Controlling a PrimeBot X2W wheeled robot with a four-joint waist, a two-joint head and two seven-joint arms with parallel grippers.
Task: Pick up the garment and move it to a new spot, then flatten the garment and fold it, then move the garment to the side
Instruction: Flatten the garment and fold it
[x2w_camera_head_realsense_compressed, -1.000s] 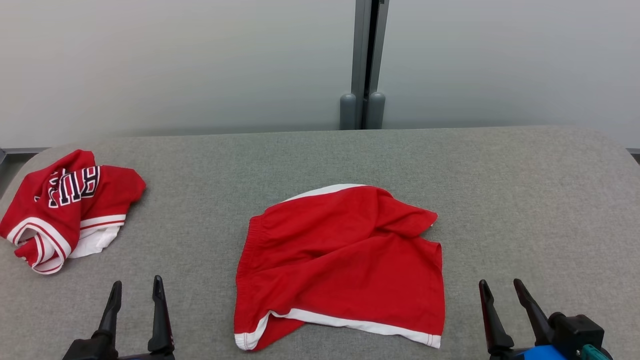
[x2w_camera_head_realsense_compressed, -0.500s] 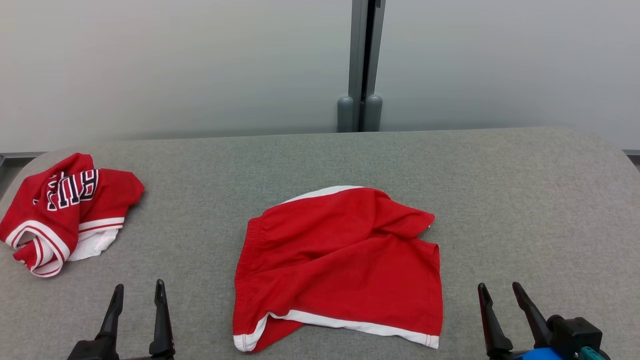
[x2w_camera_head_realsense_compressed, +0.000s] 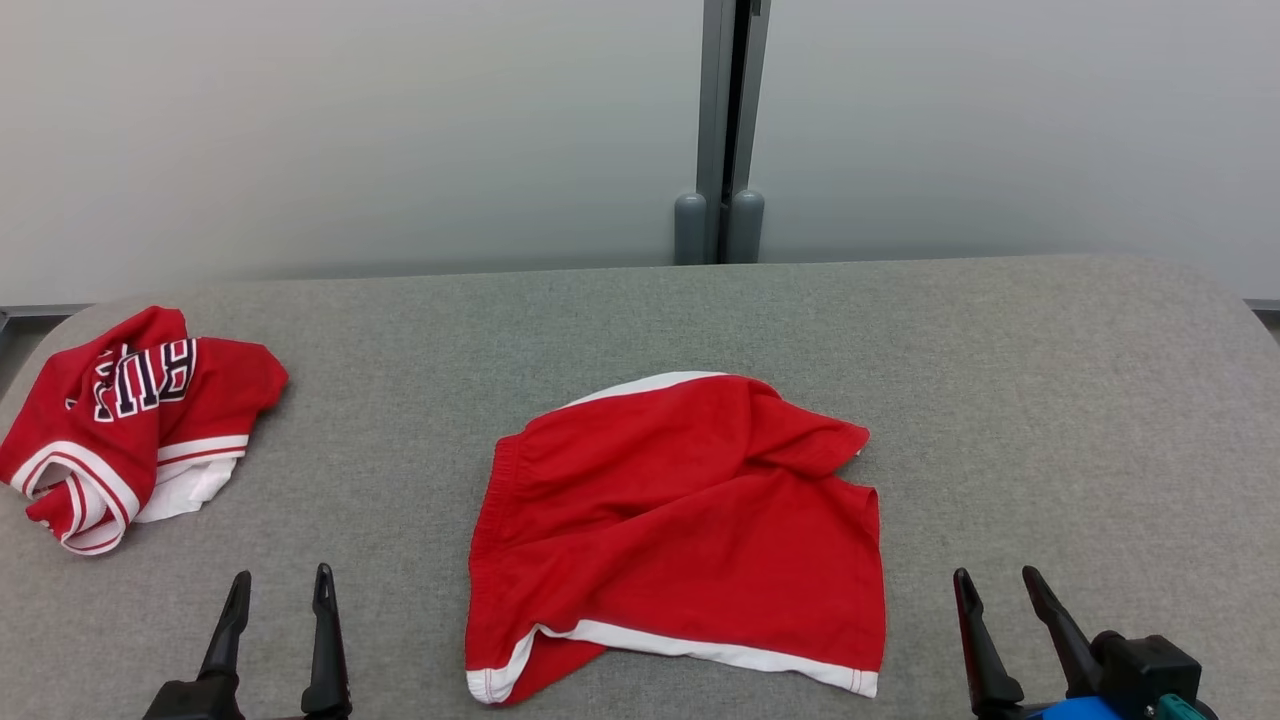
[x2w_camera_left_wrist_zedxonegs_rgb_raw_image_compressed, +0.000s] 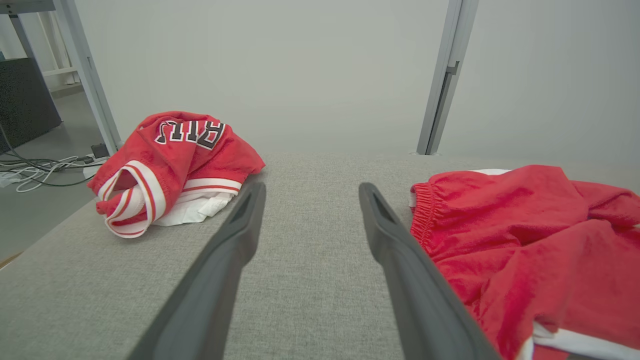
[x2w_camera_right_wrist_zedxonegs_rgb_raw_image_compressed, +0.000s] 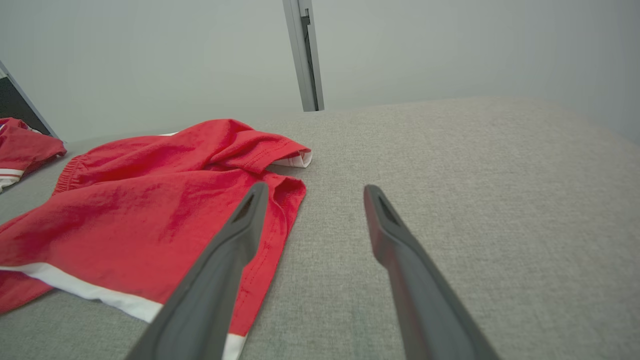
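Red shorts (x2w_camera_head_realsense_compressed: 680, 530) with a white side stripe (x2w_camera_head_realsense_compressed: 700, 645) lie mid-table on the grey fabric table (x2w_camera_head_realsense_compressed: 1050, 400), between the two grippers and nearer the front edge. They are only roughly spread. The elastic waistband (x2w_camera_head_realsense_compressed: 495, 500) is on the robot's left, the side stripe faces the robot, the far right corner is flopped over onto the body, and creases run across. Judgement: this central spot suits both arms, so the garment looks placed for flattening, with the fold not yet done. Left gripper (x2w_camera_head_realsense_compressed: 281, 572) sits low at the front edge, apart from the shorts on their left, its jaws spread wide and empty. In the left wrist view its fingers point across bare table just beside the waistband. Right gripper (x2w_camera_head_realsense_compressed: 995, 571) mirrors it on the right, jaws also wide apart and holding nothing. In the right wrist view one finger lines up over the shorts' right edge, but it isn't touching them. Both look parked ready, flanking the cloth so each can take a side. A second garment (x2w_camera_head_realsense_compressed: 130, 420), red with white trim and dark lettering, is bunched at the far left edge, well apart from the shorts, likely just kept out of the work area. No bin, box or tray is here to hold anything, so the table alone carries both pieces. A grey post (x2w_camera_head_realsense_compressed: 722, 130) and pale wall stand behind.
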